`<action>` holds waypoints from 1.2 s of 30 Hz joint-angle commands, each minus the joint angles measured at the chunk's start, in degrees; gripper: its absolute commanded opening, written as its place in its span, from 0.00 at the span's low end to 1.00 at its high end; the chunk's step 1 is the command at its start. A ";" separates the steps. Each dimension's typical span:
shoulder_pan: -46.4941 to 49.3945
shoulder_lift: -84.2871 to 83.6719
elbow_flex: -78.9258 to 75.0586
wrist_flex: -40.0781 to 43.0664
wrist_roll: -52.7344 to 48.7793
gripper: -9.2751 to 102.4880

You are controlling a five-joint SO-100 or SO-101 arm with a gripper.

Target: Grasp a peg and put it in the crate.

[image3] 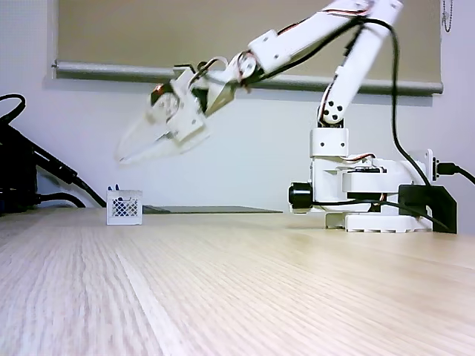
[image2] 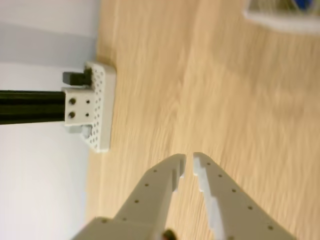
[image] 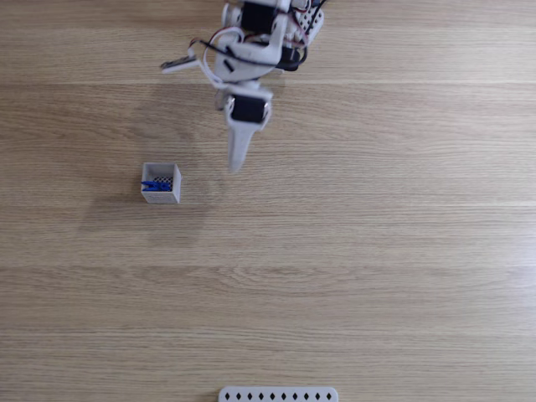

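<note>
The blue peg [image: 152, 184] lies inside the little white crate [image: 161, 197], across its dark mesh bottom, seen from the fixed view that looks down; in the low fixed view a bit of blue [image3: 111, 188] pokes just above the crate's rim [image3: 124, 208]. The crate stands alone on the wooden worktop [image: 352, 268]. The hand [image: 236, 167] hangs in the air up and to the right of the crate, well clear of it and of the wood, tilted downward in the low fixed view [image3: 122, 157]. In the wrist view its two pale fingers [image2: 189, 162] are nearly together with a narrow slit between the tips, holding nothing. A white perforated strip [image: 278, 394] sits at the worktop's near edge.
</note>
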 commanded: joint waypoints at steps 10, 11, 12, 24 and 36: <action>-10.81 31.55 0.62 31.99 22.32 0.09; -11.25 33.93 1.93 32.70 22.32 0.09; -11.69 36.39 3.52 33.49 22.41 0.09; -12.13 55.81 22.85 34.45 22.41 0.09; -11.87 59.50 24.61 39.99 23.12 0.08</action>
